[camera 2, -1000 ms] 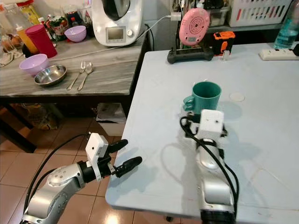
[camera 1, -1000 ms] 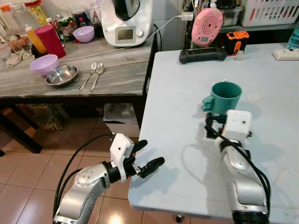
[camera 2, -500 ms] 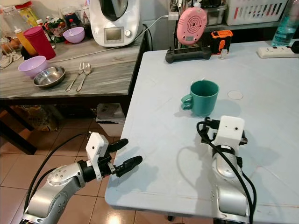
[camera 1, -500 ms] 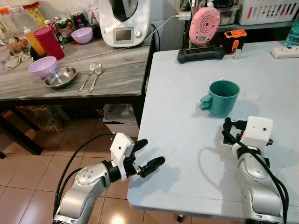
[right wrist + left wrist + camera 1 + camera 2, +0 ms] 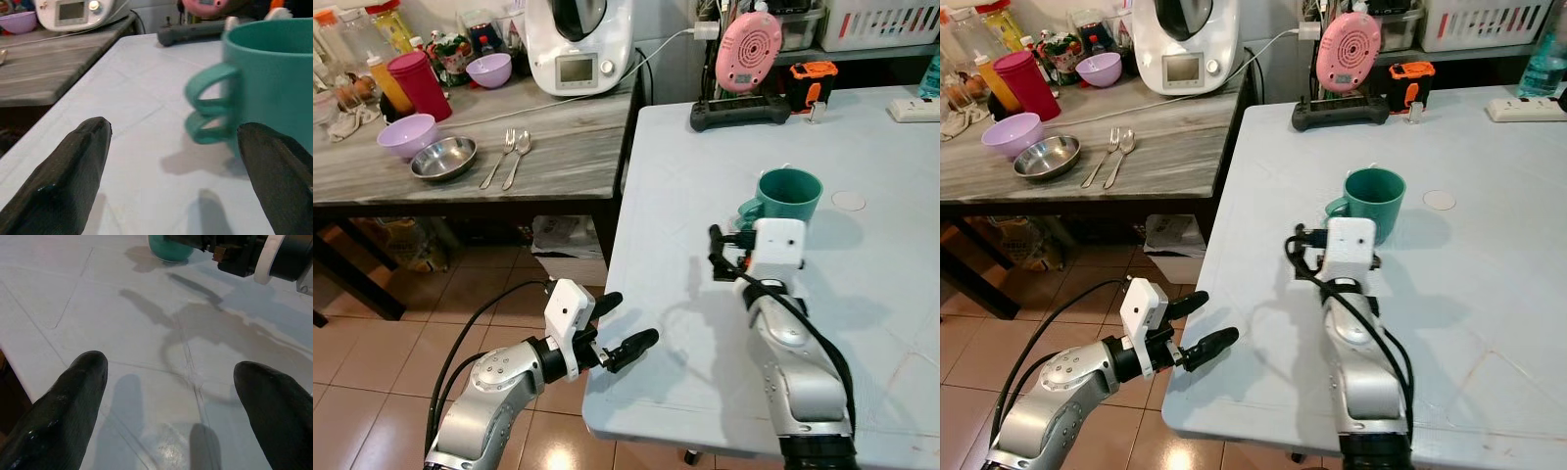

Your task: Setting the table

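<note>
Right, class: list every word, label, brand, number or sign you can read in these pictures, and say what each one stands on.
No text can be read anywhere.
Display on the white kitchen machine: too small and blurred to read.
Pink round device: small label on its face, unreadable.
Labels on the bottles and jars at the back of the wooden counter: too blurred.
Green mug: plain, no print.

A teal ceramic mug (image 5: 788,195) stands upright on the pale blue table (image 5: 685,176). Its handle faces the table's left edge.
</note>
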### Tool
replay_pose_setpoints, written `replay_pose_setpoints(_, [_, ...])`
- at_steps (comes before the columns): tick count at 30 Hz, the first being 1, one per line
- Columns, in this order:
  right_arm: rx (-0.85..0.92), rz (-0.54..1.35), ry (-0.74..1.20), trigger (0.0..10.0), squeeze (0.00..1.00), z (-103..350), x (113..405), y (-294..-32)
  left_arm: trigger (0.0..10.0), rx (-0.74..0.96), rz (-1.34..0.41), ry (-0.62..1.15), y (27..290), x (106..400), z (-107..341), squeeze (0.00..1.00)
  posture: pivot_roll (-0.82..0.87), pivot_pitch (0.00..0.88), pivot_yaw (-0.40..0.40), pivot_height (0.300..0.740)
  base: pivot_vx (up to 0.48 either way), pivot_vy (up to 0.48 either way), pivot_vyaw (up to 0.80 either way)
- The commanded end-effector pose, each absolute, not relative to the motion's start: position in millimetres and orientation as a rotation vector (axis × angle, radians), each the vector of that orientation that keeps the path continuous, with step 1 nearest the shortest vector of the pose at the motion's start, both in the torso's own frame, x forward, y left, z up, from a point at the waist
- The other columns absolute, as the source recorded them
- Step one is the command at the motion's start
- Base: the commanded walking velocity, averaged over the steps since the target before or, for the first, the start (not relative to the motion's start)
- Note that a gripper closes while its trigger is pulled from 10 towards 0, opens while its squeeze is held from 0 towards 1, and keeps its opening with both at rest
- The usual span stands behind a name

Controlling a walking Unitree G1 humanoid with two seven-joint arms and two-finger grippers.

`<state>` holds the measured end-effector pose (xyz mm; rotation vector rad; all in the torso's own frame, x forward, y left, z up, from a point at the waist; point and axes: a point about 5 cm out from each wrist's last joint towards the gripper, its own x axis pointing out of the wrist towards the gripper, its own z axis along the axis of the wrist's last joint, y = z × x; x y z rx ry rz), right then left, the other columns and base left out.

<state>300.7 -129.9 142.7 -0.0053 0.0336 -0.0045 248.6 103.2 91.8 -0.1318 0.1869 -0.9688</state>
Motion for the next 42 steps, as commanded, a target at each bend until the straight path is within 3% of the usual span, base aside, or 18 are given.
replay_pose_setpoints(1, [-0.011,0.013,0.027,10.0,0.0,146.0,304.3,-120.5,10.0,-0.116,-0.952,0.199,106.7,247.4,91.0,0.0,-0.28,0.051,0.14,0.74,0.0,0.0,0.0])
replay_pose_setpoints(19, [-0.055,-0.082,-0.034,10.0,0.0,161.6,331.0,-133.7,10.0,-0.118,-0.953,0.21,106.4,245.6,88.8,0.0,-0.27,0.057,0.142,0.74,0.0,0.0,0.0])
replay_pose_setpoints(20, [-0.054,-0.084,-0.035,8.0,0.0,161.7,331.8,-134.0,10.0,-0.118,-0.953,0.211,106.6,245.6,88.7,0.0,-0.27,0.057,0.142,0.74,0.0,0.0,0.0])
replay_pose_setpoints(21, [-0.051,-0.101,-0.03,3.0,0.0,161.0,333.3,-136.6,10.0,-0.117,-0.952,0.212,107.1,245.2,88.1,0.0,-0.26,0.057,0.142,0.74,0.0,0.0,0.0])
replay_pose_setpoints(22, [-0.047,-0.108,-0.027,3.0,0.0,160.6,333.7,-137.6,10.0,-0.117,-0.952,0.213,107.3,245.1,87.9,0.0,-0.26,0.057,0.142,0.74,0.0,0.0,0.0])
replay_pose_setpoints(23, [-0.055,-0.12,-0.026,1.4,0.0,160.4,333.7,-139.3,10.0,-0.116,-0.952,0.213,107.5,245.1,87.6,0.0,-0.26,0.056,0.141,0.74,0.0,0.0,0.0])
replay_pose_setpoints(24, [-0.056,-0.133,-0.026,0.9,0.0,159.9,333.1,-141.3,10.0,-0.116,-0.951,0.215,107.8,244.9,87.1,0.0,-0.26,0.057,0.141,0.74,0.0,0.0,0.0])
replay_pose_setpoints(26, [-0.049,-0.134,-0.026,0.8,0.0,159.4,333.1,-141.9,10.0,-0.116,-0.95,0.215,108.0,244.9,86.9,0.0,-0.26,0.057,0.141,0.74,0.0,0.0,0.0])
replay_pose_setpoints(27, [-0.046,-0.141,-0.025,0.0,0.0,157.8,331.4,-144.7,10.0,-0.117,-0.948,0.217,108.3,244.7,86.2,0.0,-0.26,0.057,0.141,0.74,0.0,0.0,0.0])
replay_pose_setpoints(30, [-0.054,-0.171,-0.015,0.0,0.0,154.2,327.3,-152.9,10.0,-0.119,-0.946,0.221,109.0,244.5,85.4,0.0,-0.26,0.058,0.141,0.74,0.0,0.0,0.0])
replay_pose_setpoints(32, [-0.051,-0.18,-0.011,1.1,0.0,152.7,325.6,-156.4,10.0,-0.119,-0.944,0.221,109.4,244.6,85.2,0.0,-0.26,0.058,0.142,0.74,0.0,0.0,0.0])
replay_pose_setpoints(33, [-0.051,-0.194,-0.009,0.2,0.0,151.0,323.7,-161.6,10.0,-0.119,-0.943,0.221,109.8,244.7,85.1,0.0,-0.27,0.059,0.144,0.74,0.0,0.0,0.0])
replay_pose_setpoints(35, [-0.054,-0.222,-0.002,0.0,0.0,148.2,319.8,-171.6,10.0,-0.118,-0.944,0.221,110.3,244.7,85.2,0.0,-0.27,0.059,0.146,0.74,0.0,0.0,0.0])
replay_pose_setpoints(42, [-0.067,-0.275,0.008,0.0,0.0,144.4,312.3,-190.8,10.0,-0.116,-0.946,0.222,111.8,246.0,85.5,0.0,-0.27,0.057,0.153,0.74,0.0,0.0,0.0])
